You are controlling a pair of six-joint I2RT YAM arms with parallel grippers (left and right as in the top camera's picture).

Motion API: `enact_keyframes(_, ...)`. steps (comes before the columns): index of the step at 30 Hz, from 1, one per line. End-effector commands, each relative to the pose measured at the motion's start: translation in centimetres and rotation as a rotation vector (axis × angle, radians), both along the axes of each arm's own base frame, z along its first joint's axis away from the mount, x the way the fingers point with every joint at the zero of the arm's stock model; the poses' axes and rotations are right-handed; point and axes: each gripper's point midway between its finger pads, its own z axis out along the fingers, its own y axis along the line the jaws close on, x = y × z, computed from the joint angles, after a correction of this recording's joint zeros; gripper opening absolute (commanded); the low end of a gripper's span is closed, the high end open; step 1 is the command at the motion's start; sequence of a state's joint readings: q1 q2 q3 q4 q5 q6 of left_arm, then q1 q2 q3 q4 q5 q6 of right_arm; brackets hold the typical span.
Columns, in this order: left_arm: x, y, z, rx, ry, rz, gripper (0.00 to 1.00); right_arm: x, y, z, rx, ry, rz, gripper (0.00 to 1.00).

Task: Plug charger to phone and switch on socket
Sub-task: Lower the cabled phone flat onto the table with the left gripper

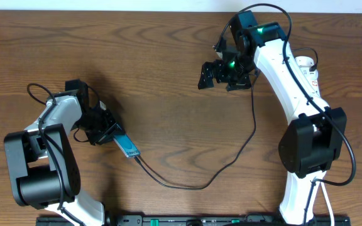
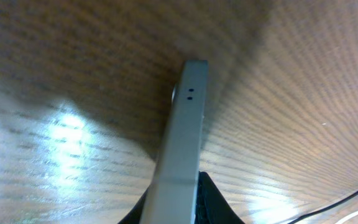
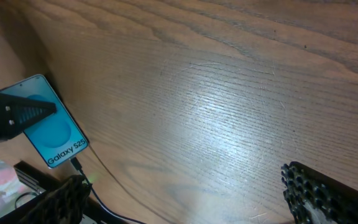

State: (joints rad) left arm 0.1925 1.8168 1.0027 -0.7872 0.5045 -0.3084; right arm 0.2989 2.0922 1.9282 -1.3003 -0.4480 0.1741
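Edgewise, phone (image 1: 129, 149) within left hand (image 1: 110, 133)

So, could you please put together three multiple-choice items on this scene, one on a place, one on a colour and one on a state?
1. Where is the phone?
A. held in the left gripper
B. lying loose, untouched
C. standing in a cradle

2. What colour is the phone's screen?
A. red
B. light blue
C. green

3. How is the right gripper?
A. shut on the phone
B. shut on nothing
C. open

Answers: 1 A, a black finger of the left gripper lies across the phone; 2 B, the right wrist view shows the light blue screen; 3 C, its fingers stand wide apart with nothing held.
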Motion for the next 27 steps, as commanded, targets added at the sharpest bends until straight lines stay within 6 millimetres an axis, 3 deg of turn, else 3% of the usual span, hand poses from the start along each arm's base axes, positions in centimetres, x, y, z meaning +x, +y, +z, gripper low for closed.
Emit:
enact_keyframes(1,-0.7,0.7,-0.2,0.049,0.016,-0.027,0.14,-0.2,1.0,1.1,0.010,-0.040,0.038,0.99)
enact_keyframes(10,0.7,0.8,-0.3,0.051,-0.043,-0.018,0.17,-0.2,1.2,1.1,0.011,-0.042,0.041,0.99)
enact_keyframes(18,3.2,1.2,-0.3,0.063,-0.079,0.136,0.22,-0.2,1.6,1.2,0.014,-0.051,0.050,0.99)
enact_keyframes(27,3.0,1.1,-0.3,0.052,-0.047,0.183,0.23,-0.1,1.6,1.2,0.016,-0.057,0.050,0.99)
